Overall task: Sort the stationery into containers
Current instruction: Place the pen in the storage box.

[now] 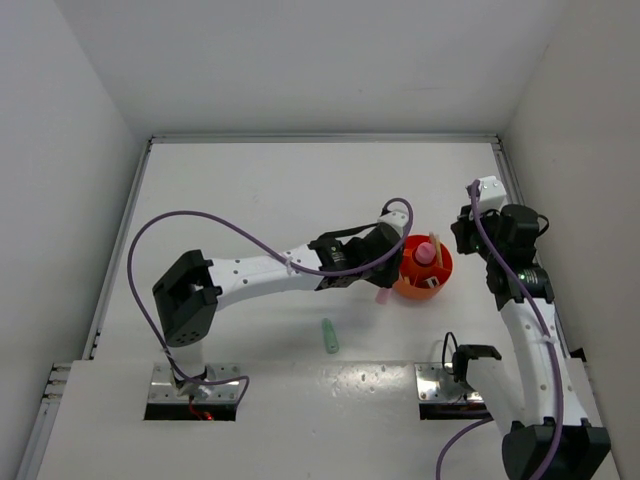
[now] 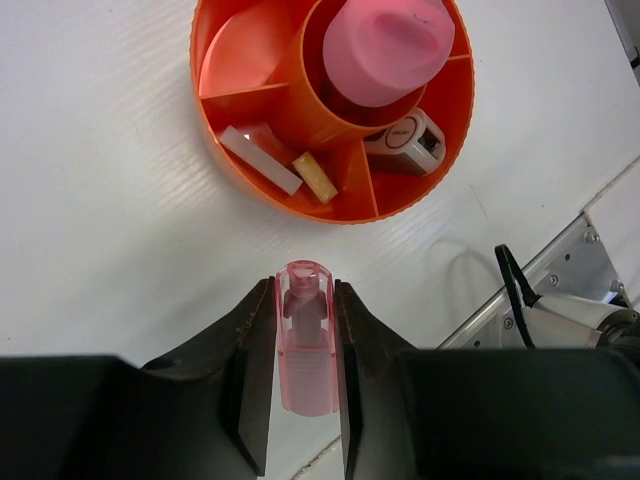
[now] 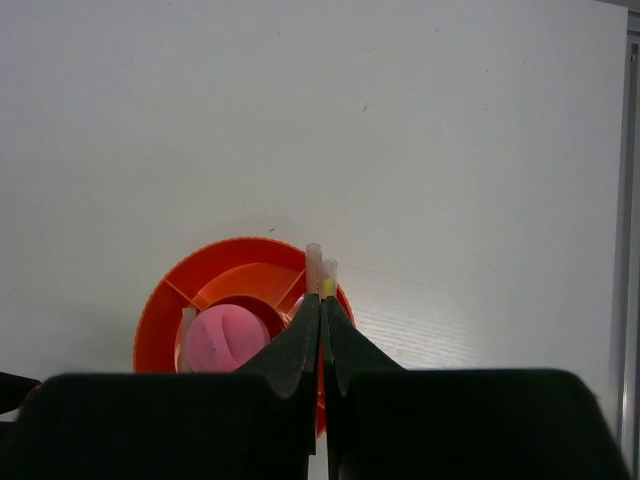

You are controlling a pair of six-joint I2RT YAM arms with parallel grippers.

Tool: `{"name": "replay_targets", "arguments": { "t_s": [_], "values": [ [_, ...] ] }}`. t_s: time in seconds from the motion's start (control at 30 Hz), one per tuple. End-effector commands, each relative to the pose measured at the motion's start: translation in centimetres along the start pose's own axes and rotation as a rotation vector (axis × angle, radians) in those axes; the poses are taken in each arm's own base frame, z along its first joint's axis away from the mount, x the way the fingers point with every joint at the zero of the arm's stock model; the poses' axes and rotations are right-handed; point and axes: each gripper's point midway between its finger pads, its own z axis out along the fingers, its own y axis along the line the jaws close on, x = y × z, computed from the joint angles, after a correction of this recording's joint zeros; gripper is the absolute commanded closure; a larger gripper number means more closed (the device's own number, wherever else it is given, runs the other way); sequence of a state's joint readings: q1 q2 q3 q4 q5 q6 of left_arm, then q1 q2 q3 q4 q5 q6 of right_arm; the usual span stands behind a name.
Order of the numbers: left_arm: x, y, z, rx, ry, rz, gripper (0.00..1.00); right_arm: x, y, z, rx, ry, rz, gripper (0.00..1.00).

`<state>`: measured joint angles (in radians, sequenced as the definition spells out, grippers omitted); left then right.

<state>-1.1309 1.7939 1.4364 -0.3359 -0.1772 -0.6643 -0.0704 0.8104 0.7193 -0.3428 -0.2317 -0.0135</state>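
Left wrist view: one pink marker (image 2: pixel 305 345), stubby, with a see-through cap, is pinched between the fingers of the left gripper (image 2: pixel 304 295). Its tip stops just short of the tub's rim.
Tub: one round orange-red tub (image 2: pixel 215 150) with a raised central hub and thin dividers running out to the wall. It stands on the white table (image 1: pixel 250 190), between the two wrists.
Hub: one pink-capped tube (image 2: pixel 385 45) stands upright, and its broad cap nearly fills the hub's mouth.
Blocks: three. A white block (image 2: pixel 258 158) and a tan block (image 2: pixel 315 177) lie side by side in one compartment. A grey-and-white block (image 2: pixel 405 140) lies in the next compartment.
Markers: two. One is the pink marker in the left fingers. The other is a mint-green marker (image 1: pixel 329 336), lying on the table well apart from the tub and nearer the arm bases.
Sticks: two thin sticks (image 3: pixel 328 287), one pale and one yellow, stand close together in the tub.
Right gripper (image 3: pixel 321 300): shut and empty, with almost no gap between the fingers. In the right wrist view the sticks sit over the tub's rim.
Left gripper: set narrow, gripping the pink marker by its sides.
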Motion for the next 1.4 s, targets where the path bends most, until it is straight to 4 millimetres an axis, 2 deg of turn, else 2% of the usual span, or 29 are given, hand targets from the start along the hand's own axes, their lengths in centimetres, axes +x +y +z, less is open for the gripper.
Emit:
{"name": "replay_targets", "arguments": {
  "t_s": [0.0,0.23,0.93,1.27,1.37],
  "values": [
    [-1.6,-0.7,-1.6,0.008,-0.054,-0.022,1.0,-0.7,-0.8,-0.2,0.047,-0.045,0.011,1.0],
    [-1.4,-0.7,-0.8,0.002,-0.044,-0.02,1.0,-1.0,-0.8,-0.2,0.048,-0.054,0.008,1.0],
    [-1.8,-1.8,-0.9,0.026,-0.05,-0.018,1.0,-0.9,-0.7,-0.4,0.048,-0.054,0.008,1.0],
    [-3.4,-1.9,-1.3,0.016,-0.09,0.009,1.0,-1.1,-0.8,-0.5,0.049,-0.062,-0.003,1.0],
    [-4.3,-0.8,-1.0,-0.02,-0.111,0.023,1.0,-0.5,-0.5,-0.4,0.038,-0.046,0.001,1.0]
  ]
}}
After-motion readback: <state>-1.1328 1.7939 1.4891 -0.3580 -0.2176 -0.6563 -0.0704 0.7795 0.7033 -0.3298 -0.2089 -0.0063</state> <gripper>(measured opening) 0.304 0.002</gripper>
